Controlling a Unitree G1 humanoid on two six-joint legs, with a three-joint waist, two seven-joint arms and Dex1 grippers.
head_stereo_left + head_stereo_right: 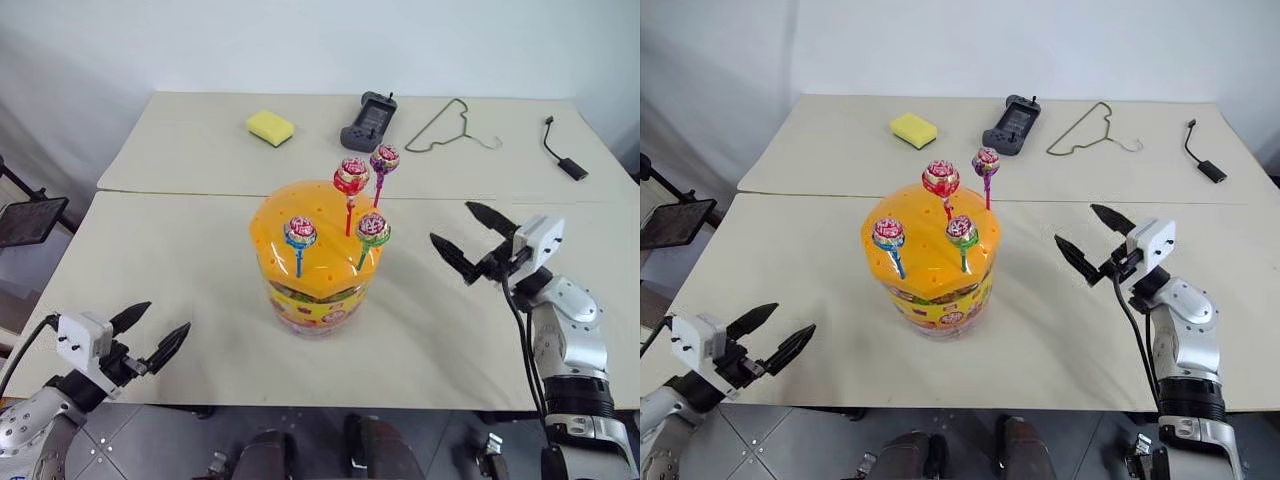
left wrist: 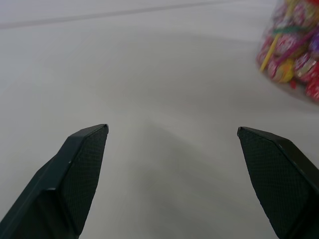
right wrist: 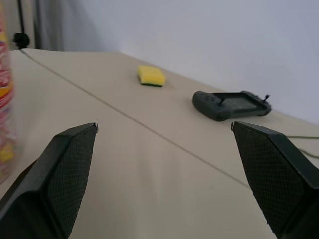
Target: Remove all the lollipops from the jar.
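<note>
1. The jar [image 1: 312, 270] is seen upright near the middle of the near table [image 1: 180, 270], its orange domed lid on and its yellow label band facing the camera.
2. Four lollipops are held upright in holes of the lid: the blue-stick lollipop [image 1: 299, 233] at the front left, the green-stick lollipop [image 1: 372, 229] at the front right, the red-stick lollipop [image 1: 351, 177] behind them, and the purple-stick lollipop [image 1: 384, 159] furthest back and to the right.
3. More wrapped candies are visible through the clear wall of the jar.
4. The left gripper [image 1: 150, 334] is held raised at the near left edge of the table, well apart from the jar; its fingers are spread wide and nothing is gripped.
5. The right gripper [image 1: 474, 237] is raised to the right of the jar, apart from it; its fingers are likewise spread wide with nothing between them.
6. On the far table, a yellow sponge [image 1: 270, 127], a dark handheld controller [image 1: 368, 121], a wire hanger [image 1: 452, 127] and a black cable [image 1: 563, 150] are laid out.
</note>
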